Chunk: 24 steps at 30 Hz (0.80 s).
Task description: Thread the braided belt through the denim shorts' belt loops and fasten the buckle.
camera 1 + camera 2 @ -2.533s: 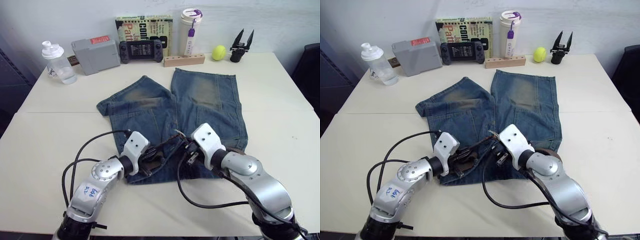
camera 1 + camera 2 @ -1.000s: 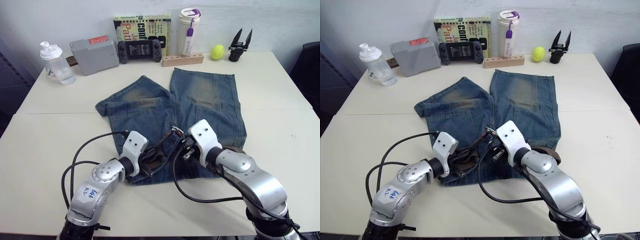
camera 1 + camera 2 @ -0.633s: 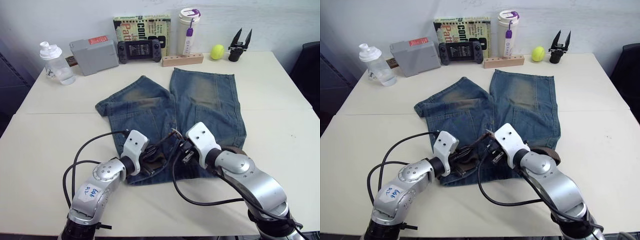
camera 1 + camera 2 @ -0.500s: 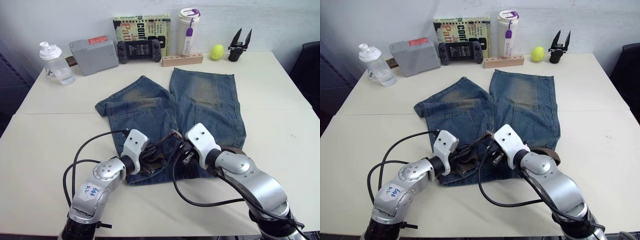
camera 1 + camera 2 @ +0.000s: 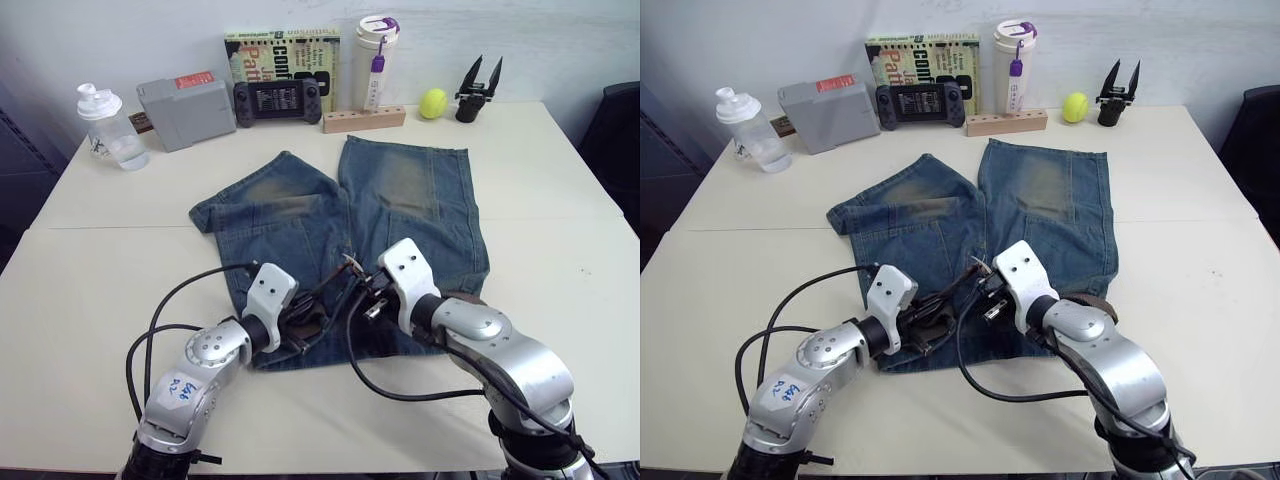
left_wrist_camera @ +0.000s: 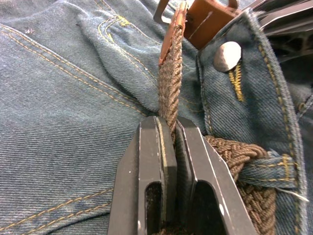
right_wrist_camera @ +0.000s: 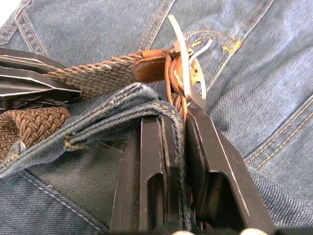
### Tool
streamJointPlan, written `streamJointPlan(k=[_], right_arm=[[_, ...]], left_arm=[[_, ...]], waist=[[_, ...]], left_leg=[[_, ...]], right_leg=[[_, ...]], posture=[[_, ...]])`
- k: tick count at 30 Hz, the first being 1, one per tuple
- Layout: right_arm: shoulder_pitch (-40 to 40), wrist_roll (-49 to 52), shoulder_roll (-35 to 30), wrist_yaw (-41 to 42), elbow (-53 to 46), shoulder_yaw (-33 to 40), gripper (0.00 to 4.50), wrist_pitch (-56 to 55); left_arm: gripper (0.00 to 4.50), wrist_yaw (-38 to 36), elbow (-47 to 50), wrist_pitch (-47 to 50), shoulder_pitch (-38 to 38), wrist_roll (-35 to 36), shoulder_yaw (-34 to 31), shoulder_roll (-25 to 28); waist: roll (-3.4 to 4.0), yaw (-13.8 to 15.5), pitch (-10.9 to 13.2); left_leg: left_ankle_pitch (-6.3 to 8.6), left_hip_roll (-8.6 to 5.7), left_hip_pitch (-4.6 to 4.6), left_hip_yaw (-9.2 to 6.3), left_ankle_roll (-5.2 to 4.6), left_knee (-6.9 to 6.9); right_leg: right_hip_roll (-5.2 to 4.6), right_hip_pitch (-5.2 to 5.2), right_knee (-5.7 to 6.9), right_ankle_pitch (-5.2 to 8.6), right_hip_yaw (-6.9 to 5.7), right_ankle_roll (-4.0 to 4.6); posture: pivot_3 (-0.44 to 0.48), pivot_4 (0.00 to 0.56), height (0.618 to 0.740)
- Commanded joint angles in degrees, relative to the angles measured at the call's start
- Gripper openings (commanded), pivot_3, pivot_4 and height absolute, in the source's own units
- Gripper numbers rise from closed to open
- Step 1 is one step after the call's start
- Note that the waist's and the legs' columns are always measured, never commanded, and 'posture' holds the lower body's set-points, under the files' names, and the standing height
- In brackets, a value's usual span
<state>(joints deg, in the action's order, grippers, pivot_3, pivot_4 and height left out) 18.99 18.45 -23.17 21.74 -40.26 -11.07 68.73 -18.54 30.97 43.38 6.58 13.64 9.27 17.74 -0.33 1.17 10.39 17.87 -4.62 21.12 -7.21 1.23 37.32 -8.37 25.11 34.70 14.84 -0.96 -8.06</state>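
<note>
A cream table (image 5: 560,200) stands against a pale wall, with a seam running across it. Along its far edge sit a clear bottle (image 5: 110,125), a grey box (image 5: 187,98), a handheld game console (image 5: 279,102) in front of an upright book (image 5: 285,50), a wooden block (image 5: 364,119), a white tumbler (image 5: 376,62), a yellow-green ball (image 5: 433,103) and a spare black gripper (image 5: 472,88). The bottle looks to hold a little clear liquid, though this is hard to confirm.

The denim shorts (image 5: 400,200) lie flat in the middle of the table, legs pointing toward the wall and waistband toward the robot. The braided belt (image 6: 168,83) runs along the waistband, roughly left to right. One stretch of it passes under a belt loop (image 6: 266,169). The left gripper (image 6: 168,129) is clamped on a stretch of the braid, which leads on to the buckle (image 7: 186,73) beside the shorts' metal button (image 6: 227,54). The right gripper (image 7: 177,120) is closed on the folded waistband edge and the belt just below the buckle, which stands tilted off the denim with its brown leather end (image 7: 149,66) pointing toward the left gripper.
</note>
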Motion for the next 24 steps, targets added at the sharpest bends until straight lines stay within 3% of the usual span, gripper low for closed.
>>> streamJointPlan(k=[1, 5, 14, 20, 22, 24], right_arm=[[0.82, 1.54, 0.01, 1.13, -2.77, -1.57, 0.0, -1.7], [1.63, 0.19, -3.82, 2.3, -3.16, -3.85, 0.0, -3.21], [3.45, -3.17, -11.43, 6.12, -1.71, -14.82, 0.0, -8.33], [2.82, -2.85, -11.58, 6.97, -1.56, -11.46, 0.0, -9.37], [1.56, -0.91, -12.65, 8.89, -3.0, -8.34, 1.01, -9.09], [0.31, 2.48, -13.66, 11.72, -4.75, -3.95, 1.59, -8.47]], left_arm=[[0.0, -1.07, 0.48, -0.34, 0.05, -0.54, 1.15, 1.19], [0.0, -0.97, 0.13, -0.73, -0.26, -0.64, 0.91, 1.47], [0.0, -2.59, -2.07, -6.04, 3.19, 1.1, 2.17, -3.78], [0.0, -3.45, -4.65, -8.42, 2.59, -0.27, 2.83, -3.62], [0.0, -3.49, -5.26, -8.97, 2.72, -0.43, 2.83, -3.7], [0.0, -3.51, -5.67, -9.45, 2.85, -0.49, 2.84, -3.81]], waist=[[0.0, -0.01, 0.0], [-0.01, 0.03, -0.01], [-0.06, 0.04, -0.03], [-0.08, 0.23, -0.03], [-0.08, 0.26, -0.03], [-0.09, 0.35, -0.03]], left_leg=[[0.0, 0.02, 0.0, 0.0, 0.0, 0.0], [0.01, 0.05, 0.0, 0.02, 0.01, 0.0], [0.05, 0.08, 0.01, 0.09, -0.01, 0.03], [0.07, 0.11, 0.04, 0.11, 0.0, 0.09], [0.07, 0.11, 0.04, 0.1, 0.0, 0.11], [0.08, 0.11, 0.06, 0.1, -0.01, 0.13]], right_leg=[[0.01, 0.0, 0.0, 0.0, 0.0, 0.0], [0.02, 0.0, -0.01, 0.0, 0.01, 0.01], [0.03, 0.0, -0.05, -0.02, 0.01, -0.01], [0.06, -0.01, -0.1, -0.04, 0.0, 0.0], [0.06, -0.02, -0.11, -0.06, 0.0, 0.0], [0.06, -0.03, -0.13, -0.07, -0.01, 0.0]], posture=[[0.0, 0.15, 0.705], [0.0, 0.15, 0.705], [0.0, 0.15, 0.705], [0.0, 0.15, 0.705], [0.0, 0.15, 0.705], [0.0, 0.15, 0.705]])
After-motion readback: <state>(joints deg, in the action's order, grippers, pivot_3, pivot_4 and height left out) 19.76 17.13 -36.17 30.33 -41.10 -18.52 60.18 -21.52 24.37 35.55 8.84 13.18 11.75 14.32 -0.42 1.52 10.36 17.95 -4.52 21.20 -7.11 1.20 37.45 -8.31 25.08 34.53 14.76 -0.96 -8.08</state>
